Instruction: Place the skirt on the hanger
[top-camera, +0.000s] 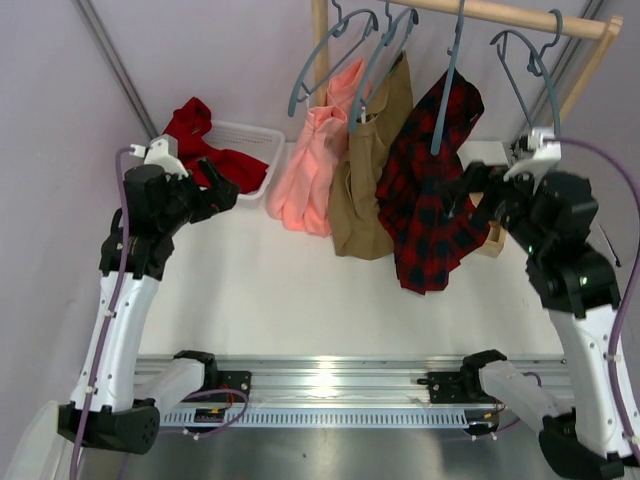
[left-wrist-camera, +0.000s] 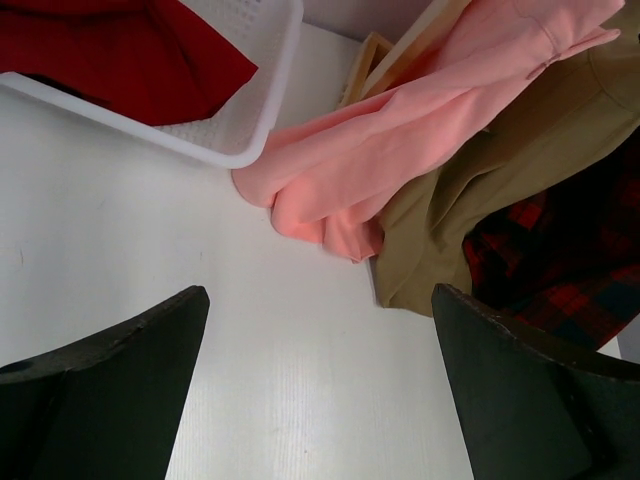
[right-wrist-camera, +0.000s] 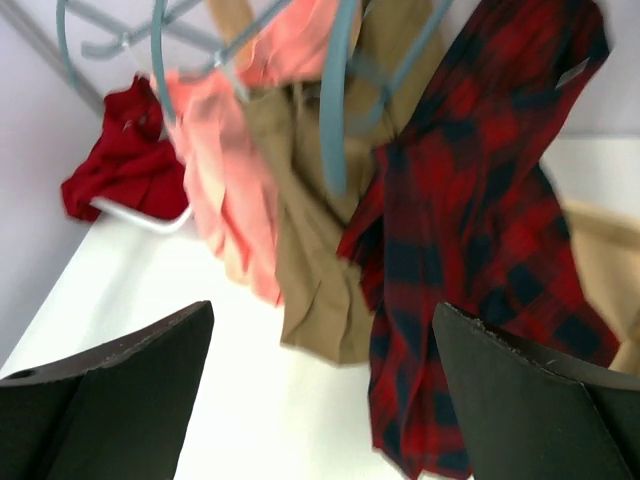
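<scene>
The red-and-black tartan skirt (top-camera: 430, 200) hangs from a blue-grey hanger (top-camera: 447, 85) on the wooden rail, and its hem touches the white table. It also shows in the right wrist view as the skirt (right-wrist-camera: 480, 230), and at the right edge of the left wrist view as the skirt (left-wrist-camera: 560, 260). My right gripper (top-camera: 457, 197) is open just right of the skirt, with nothing between its fingers; from the wrist the right gripper (right-wrist-camera: 322, 310) faces the hanging clothes. My left gripper (top-camera: 222, 185) is open near the basket, and the left gripper (left-wrist-camera: 320, 300) hovers over bare table.
A pink garment (top-camera: 310, 170) and a tan garment (top-camera: 370, 170) hang left of the skirt. A white basket (top-camera: 250, 150) at the back left holds a plain red cloth (top-camera: 195, 130). Bare hangers (top-camera: 530, 60) hang on the wooden rail (top-camera: 500, 15).
</scene>
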